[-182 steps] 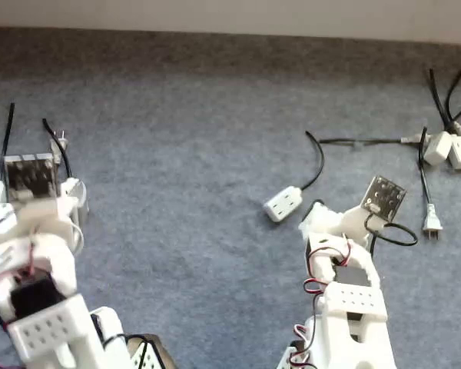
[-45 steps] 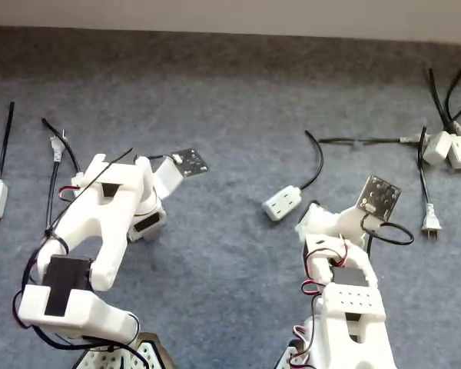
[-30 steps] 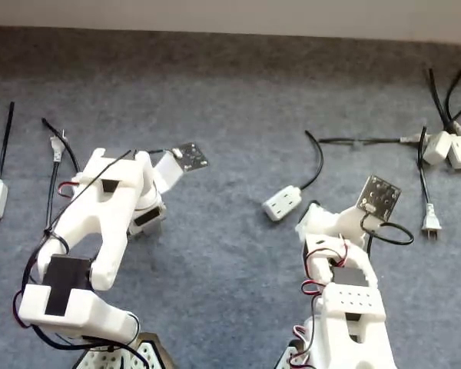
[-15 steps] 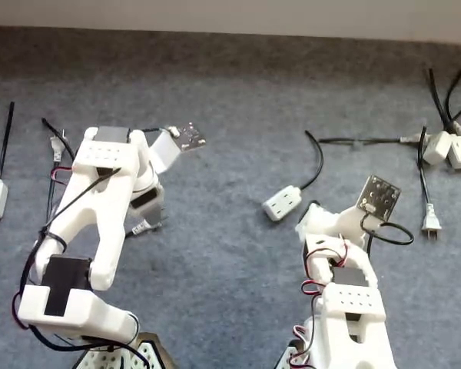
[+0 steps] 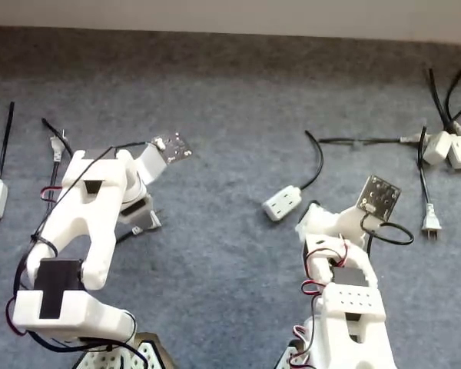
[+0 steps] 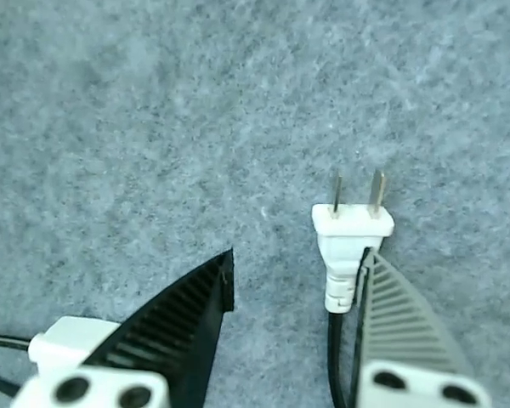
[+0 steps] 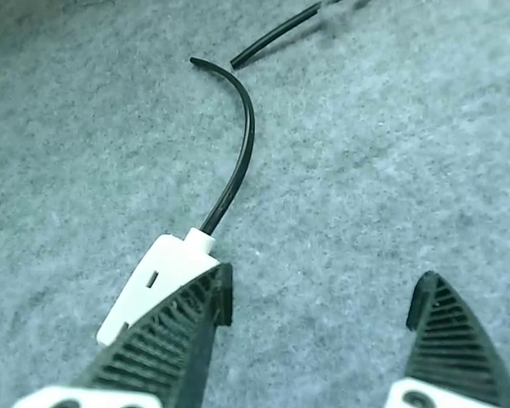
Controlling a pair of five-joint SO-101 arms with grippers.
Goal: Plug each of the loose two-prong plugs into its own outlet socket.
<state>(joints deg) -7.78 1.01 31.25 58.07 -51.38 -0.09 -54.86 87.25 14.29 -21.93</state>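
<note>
Left jaws spread, plug just beside one

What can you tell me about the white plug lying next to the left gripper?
The plug is white plastic with two flat metal prongs, both bare and pointing away from the left gripper. A ribbed neck leads into its black cord. It lies flat on the grey carpet, not in any socket, inside the open gripper, close against its pale finger; whether they touch is unclear.

Soft, even light casts only faint shadows.
</note>
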